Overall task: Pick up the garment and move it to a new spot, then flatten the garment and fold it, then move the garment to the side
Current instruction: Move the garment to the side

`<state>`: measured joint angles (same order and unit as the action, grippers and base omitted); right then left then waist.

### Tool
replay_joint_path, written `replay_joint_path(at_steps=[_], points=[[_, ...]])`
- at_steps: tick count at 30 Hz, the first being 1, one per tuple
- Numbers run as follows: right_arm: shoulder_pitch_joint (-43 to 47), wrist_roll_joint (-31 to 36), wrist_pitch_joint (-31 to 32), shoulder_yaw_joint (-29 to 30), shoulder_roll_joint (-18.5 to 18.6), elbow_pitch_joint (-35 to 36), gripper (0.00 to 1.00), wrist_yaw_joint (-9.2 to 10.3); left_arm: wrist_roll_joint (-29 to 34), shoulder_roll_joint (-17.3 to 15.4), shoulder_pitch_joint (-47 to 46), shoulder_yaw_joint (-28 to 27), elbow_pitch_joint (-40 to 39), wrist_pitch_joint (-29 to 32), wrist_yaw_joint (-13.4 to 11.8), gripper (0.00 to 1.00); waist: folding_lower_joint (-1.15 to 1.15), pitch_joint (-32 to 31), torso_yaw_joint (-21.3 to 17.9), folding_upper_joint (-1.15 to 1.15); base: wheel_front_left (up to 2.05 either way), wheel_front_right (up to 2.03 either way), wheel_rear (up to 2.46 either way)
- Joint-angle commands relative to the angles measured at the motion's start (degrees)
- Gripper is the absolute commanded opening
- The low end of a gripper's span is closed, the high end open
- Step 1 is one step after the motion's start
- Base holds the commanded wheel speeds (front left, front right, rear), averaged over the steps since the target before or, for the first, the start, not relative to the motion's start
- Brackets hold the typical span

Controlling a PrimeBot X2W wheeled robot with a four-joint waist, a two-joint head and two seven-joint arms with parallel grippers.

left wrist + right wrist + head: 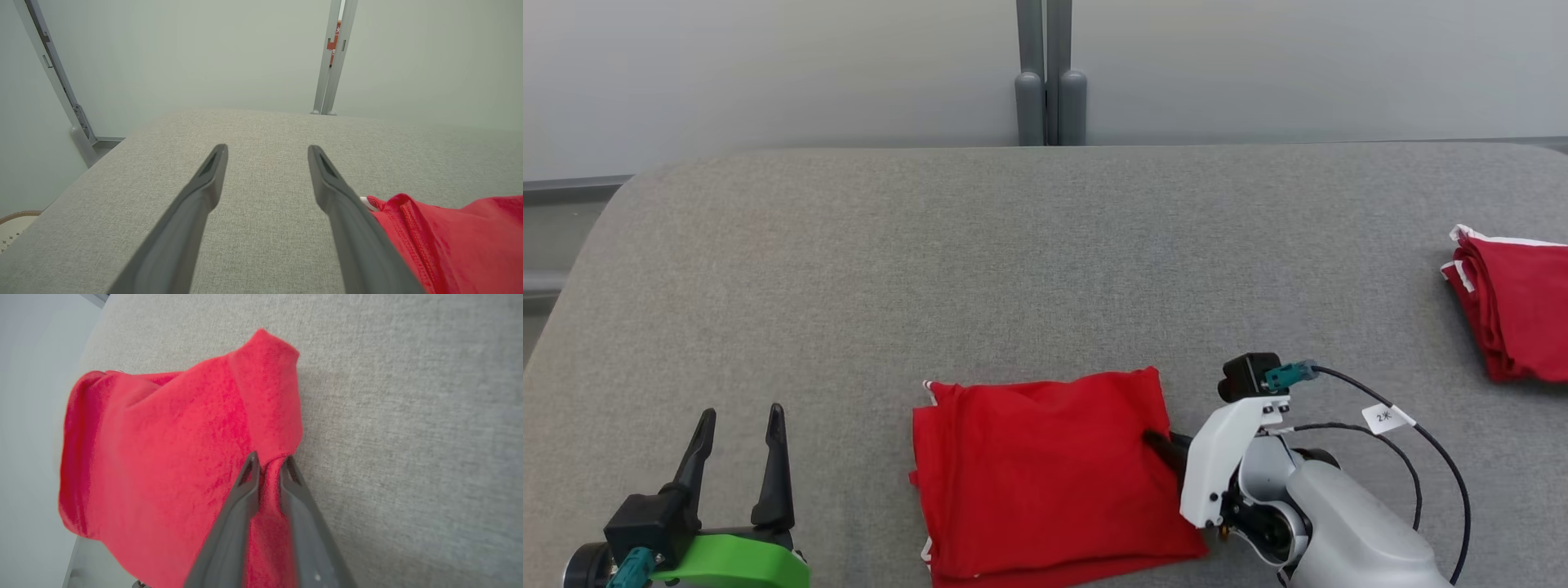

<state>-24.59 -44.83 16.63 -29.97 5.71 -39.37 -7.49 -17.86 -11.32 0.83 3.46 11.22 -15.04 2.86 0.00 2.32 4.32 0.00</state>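
— What has the right gripper (270, 459) got?
— The red garment (1045, 474). The jaws are narrow and pinch a fold of its edge between the fingertips. The rest of it spreads out beyond the tips and off to one side, lying folded on the grey table (1013, 245).
— And the left gripper (742, 415)?
— Jaws wide apart, over the table. The garment's corner lies outside its right finger, apart from it.
— Anything else?
— Another red cloth (1519, 302), well apart from both pairs of jaws.

Head camera high over table (1045, 245), wrist cameras low, all sharing garment (1045, 474).
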Motion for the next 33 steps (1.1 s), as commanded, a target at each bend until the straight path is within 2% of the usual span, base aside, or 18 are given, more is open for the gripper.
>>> replay_joint_path(at_steps=[1, 7, 13, 19, 25, 33], points=[[0.04, 0.24, -1.71, 0.24, 0.7, 0.67, 0.0, 0.0, -0.17, -0.1, -0.73, -0.08, -0.03, -0.12, 0.21, 1.0, 0.0, -0.52, -1.01, 0.0, 0.0, 0.0, 0.0], [-2.22, 0.78, -3.99, 0.22, 3.94, 1.96, 0.0, 0.02, 0.4, 0.51, -1.21, 1.06, -0.99, -0.13, 0.73, 1.0, 0.0, -0.57, -5.06, 0.0, 0.0, 0.0, 0.0], [-4.49, 1.34, -3.61, 0.5, 7.25, 2.78, 0.0, 0.02, 1.19, 1.4, -2.4, 2.42, -1.81, -0.12, 1.14, 1.0, 0.0, 0.13, -11.47, 0.0, 0.0, 0.0, 0.0], [-5.39, 0.74, -4.63, 1.03, 7.78, 4.08, 0.0, 0.02, 1.97, 2.54, -3.89, 3.59, -2.02, -0.14, 1.77, 1.0, 0.0, 1.28, -17.88, 0.0, 0.0, 0.0, 0.0], [-6.39, 0.09, -5.8, 0.59, 6.95, 5.61, 0.0, 0.02, 2.72, 2.35, -5.78, 4.92, -1.41, -0.13, 2.48, 1.0, 0.0, 3.05, -23.06, 0.0, 0.0, 0.0, 0.0], [-7.71, -1.15, -8.08, 0.01, 6.36, 6.52, 0.0, 0.01, 3.53, 2.17, -7.84, 7.14, -0.2, -0.13, 3.19, 1.0, 0.0, 5.78, -24.66, 0.0, 0.0, 0.0, 0.0]])
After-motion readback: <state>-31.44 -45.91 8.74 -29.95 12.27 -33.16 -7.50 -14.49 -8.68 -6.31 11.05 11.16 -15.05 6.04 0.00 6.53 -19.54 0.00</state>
